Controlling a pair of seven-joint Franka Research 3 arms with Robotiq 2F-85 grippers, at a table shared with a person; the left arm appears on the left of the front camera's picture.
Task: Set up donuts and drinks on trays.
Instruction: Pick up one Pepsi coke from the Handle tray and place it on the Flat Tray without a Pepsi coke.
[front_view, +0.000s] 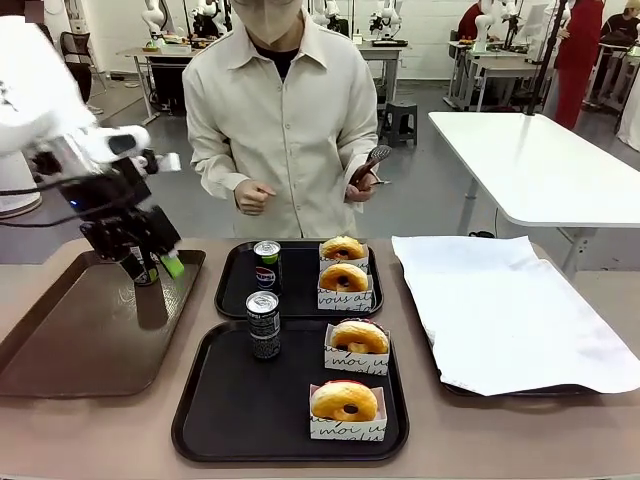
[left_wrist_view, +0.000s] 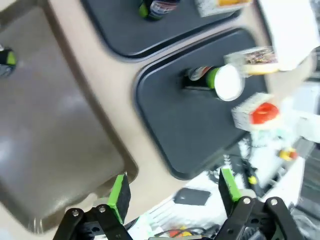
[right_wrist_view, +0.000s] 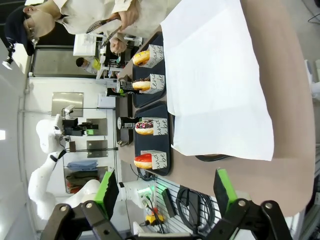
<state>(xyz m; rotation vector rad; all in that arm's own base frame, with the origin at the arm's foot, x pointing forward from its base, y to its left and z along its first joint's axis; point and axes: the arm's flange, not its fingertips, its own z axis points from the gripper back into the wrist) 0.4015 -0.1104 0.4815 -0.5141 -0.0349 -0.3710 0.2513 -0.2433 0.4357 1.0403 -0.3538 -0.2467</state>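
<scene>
Now the left hand (front_view: 150, 266) is hovering released and empty over the long brown tray (front_view: 60, 340), while the slim dark soda can (front_view: 263, 325) is standing upright to its right on the near black rounded-square plastic tray (front_view: 230, 420).

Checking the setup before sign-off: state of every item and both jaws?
Near black tray: one can, two donuts on it.
Far black tray: one can, two donuts on it.
Near can: upright.
Pepsi can: upright.
Four donuts: each in its paper sleeve.
Brown tray: one can on it.
Paper-lined tray: bare.
Left gripper: jaws open, nothing held.
Right gripper: jaws open, nothing held.
</scene>
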